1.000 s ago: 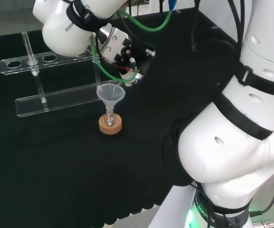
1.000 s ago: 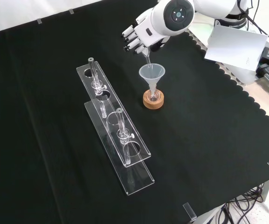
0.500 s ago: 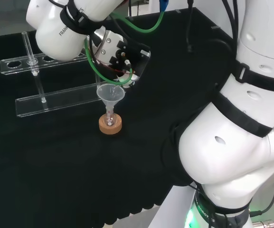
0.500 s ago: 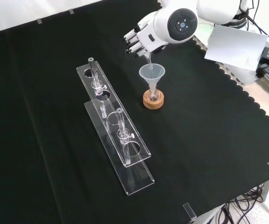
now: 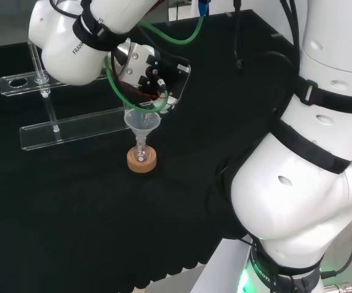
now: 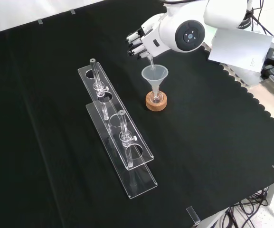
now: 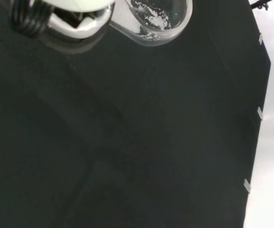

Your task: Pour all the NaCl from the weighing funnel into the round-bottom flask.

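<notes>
A small round-bottom flask stands on a cork ring with a clear plastic funnel in its neck. Just above that funnel's rim, the hand has its fingers curled round a clear glass weighing funnel, tilted with its spout down into the funnel's mouth. In the wrist view the weighing funnel's bowl shows white grains stuck to its wall, beside a blurred white part of the hand.
One long clear two-tier rack with upright clear posts stands left of the flask in the front view. A white sheet lies past the cloth's scalloped edge at the upper right there.
The arm's big link has swung a little, leftward in the head view and rightward in the front view. The hand stays over the funnel with the weighing funnel held.
</notes>
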Available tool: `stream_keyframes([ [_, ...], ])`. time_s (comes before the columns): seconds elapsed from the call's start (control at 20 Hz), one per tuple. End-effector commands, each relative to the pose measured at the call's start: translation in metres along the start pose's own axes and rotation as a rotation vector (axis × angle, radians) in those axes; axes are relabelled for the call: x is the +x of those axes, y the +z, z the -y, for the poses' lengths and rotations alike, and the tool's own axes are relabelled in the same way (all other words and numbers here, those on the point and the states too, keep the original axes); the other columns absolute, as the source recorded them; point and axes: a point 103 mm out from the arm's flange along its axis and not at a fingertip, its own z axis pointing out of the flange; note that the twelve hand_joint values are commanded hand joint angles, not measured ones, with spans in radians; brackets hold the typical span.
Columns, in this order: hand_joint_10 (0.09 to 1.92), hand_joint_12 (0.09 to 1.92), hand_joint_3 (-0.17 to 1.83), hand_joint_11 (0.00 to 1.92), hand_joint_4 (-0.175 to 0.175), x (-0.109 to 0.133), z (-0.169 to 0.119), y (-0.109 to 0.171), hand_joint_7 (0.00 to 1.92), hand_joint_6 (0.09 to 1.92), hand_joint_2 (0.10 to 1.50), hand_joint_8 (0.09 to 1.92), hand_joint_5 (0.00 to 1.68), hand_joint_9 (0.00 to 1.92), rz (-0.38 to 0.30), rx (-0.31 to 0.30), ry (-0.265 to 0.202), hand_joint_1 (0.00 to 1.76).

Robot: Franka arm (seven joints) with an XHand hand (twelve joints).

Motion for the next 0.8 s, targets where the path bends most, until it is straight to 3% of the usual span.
stream_keyframes([
  [0.05,0.34,1.10,0.66,0.72,0.175,-0.0008,0.0002,-0.0008,0.57,0.83,0.69,0.63,1.19,0.93,0.029,0.009,0.011,1.09],
  [0.8,0.34,1.10,0.66,0.72,0.175,0.0013,0.0010,-0.0088,0.56,0.82,0.69,0.63,1.19,0.93,0.097,0.029,0.021,1.09],
])
